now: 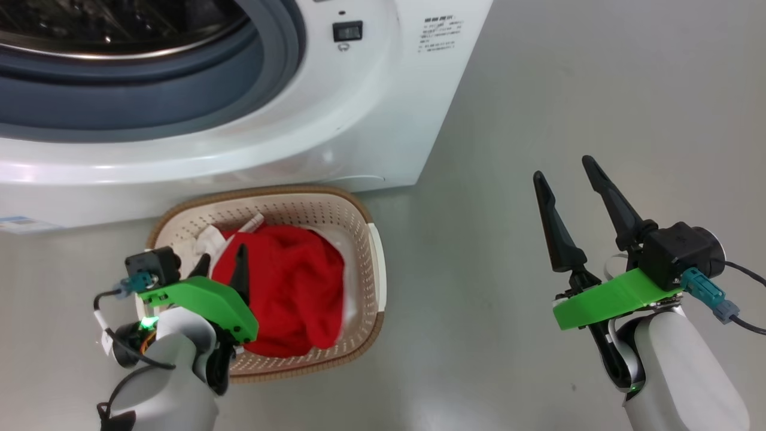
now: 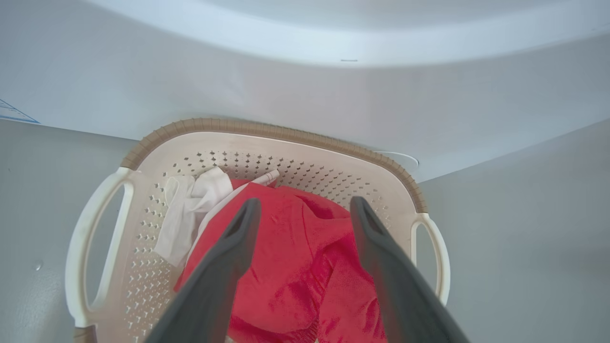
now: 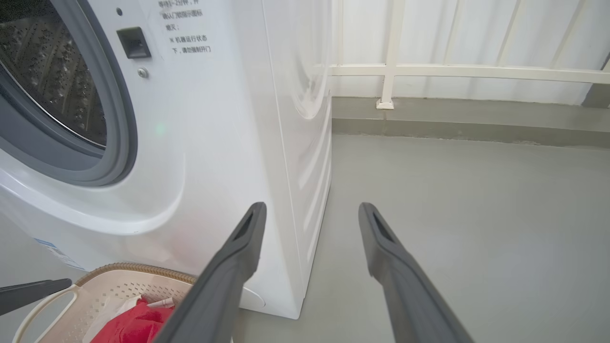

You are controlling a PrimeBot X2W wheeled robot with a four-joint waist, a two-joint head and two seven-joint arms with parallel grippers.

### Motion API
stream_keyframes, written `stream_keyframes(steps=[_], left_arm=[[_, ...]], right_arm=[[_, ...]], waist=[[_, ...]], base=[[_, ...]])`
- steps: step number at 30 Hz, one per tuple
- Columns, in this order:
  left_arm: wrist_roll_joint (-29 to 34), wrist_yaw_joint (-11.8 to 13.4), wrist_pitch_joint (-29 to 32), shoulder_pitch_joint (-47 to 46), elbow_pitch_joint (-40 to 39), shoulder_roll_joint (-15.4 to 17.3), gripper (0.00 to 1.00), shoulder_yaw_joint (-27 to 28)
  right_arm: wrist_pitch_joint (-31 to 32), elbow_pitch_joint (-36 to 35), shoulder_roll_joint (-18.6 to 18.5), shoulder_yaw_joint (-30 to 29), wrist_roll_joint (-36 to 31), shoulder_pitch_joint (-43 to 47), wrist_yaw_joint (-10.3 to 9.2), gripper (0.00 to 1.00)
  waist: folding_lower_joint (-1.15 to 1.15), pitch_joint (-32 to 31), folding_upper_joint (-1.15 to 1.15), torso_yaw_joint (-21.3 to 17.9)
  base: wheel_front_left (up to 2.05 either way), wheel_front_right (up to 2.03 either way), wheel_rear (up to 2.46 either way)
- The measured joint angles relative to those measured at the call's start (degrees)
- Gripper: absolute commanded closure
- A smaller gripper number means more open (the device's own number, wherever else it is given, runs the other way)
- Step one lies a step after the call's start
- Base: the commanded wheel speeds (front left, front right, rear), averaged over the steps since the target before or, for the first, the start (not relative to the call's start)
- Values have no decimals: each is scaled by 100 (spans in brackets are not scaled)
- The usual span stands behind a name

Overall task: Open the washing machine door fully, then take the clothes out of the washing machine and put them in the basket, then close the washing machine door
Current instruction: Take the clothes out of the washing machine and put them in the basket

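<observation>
Washing machine (image 1: 359, 108): big glossy white box, upper left of frame. Grey rubber ring (image 1: 179, 90) circles drum mouth.
Basket (image 1: 359, 209): cream perforated plastic, brown woven-look rim, lower left, just beside machine base, long axis across frame.
Clothes (image 1: 287, 287): soft red heap with white trim, inside basket, directly under left gripper (image 1: 222, 257), whose fingers are spread wide and pinch nothing.
Right gripper (image 1: 564, 169): wide, empty, lower right, well apart.
Drum mouth lies up-frame; left arm nearer.

Left tool (image 2: 306, 205): you are holding its fingers spread wide, angled downward, gripping nothing.
Right tool (image 1: 564, 170): you are holding it open too, well apart from the left, empty.
</observation>
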Motion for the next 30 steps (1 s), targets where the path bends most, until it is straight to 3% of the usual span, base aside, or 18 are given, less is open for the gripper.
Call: stream_keyframes(steps=[4,13,23,30], left_arm=[[10,-44,-56,177,-263,-4,0,-75],[202,-92,-60,998,-1942,10,0,355],[1129,13,-63,2162,-3905,76,0,980],[1477,67,-62,2852,-4570,90,0,1319]], right_arm=[[0,63,-1,-12,-1,15,0,0],[0,157,-1,-67,-1,268,0,0],[0,242,2,-346,-103,552,0,0],[0,268,7,-530,-216,793,0,0]], waist=[[0,-222,0,66],[0,-749,0,195],[0,-1353,0,254],[0,-1789,0,270]], base=[[0,0,0],[0,0,0],[0,0,0],[0,0,0]])
